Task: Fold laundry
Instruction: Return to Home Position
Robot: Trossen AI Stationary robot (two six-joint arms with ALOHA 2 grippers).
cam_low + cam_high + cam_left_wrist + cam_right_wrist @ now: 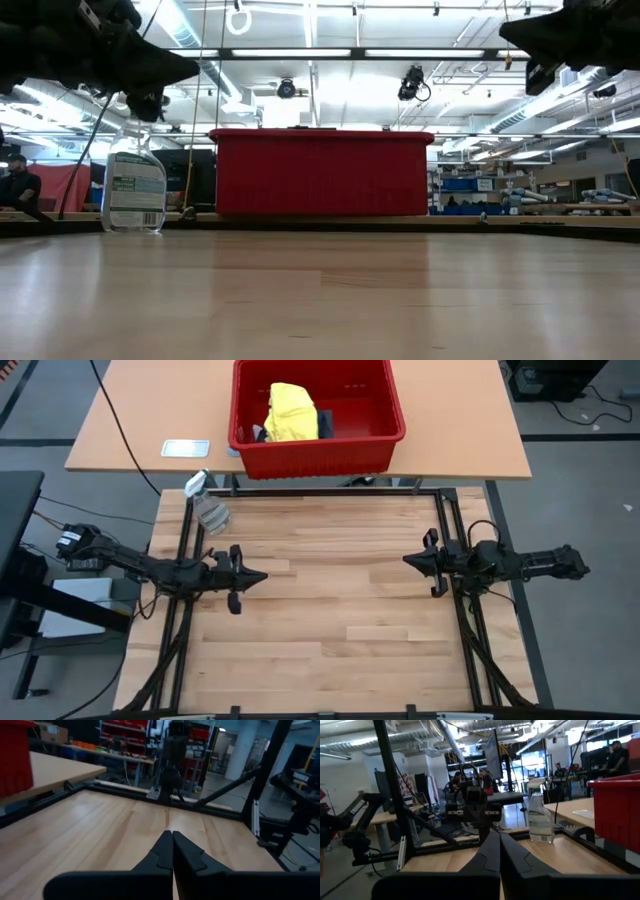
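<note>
**Q:** High view first: where was the laundry?

**A:** A yellow shirt lay inside a red basket at the top centre of the frame. A dark cloth piece was tucked just to its right. The basket sat on a lighter table, above the wooden worktable in the frame.

**Q:** And the arms?

**A:** The left gripper hung over the wood at the middle left, its tip pointing toward the centre. The right gripper faced it from the middle right. The two were well apart.

**Q:** Was either one grasping anything?

**A:** No. In the left wrist view the two dark fingers were pressed together along their length, clenched on nothing. The right wrist view showed that arm's fingers the same way.

**Q:** Anything else on the tables?

**A:** A clear spray bottle stood upright near the worktable's upper-left corner, above the left gripper in the frame. In the low view the bottle stood at the left, and the basket's red wall filled the centre.
</note>
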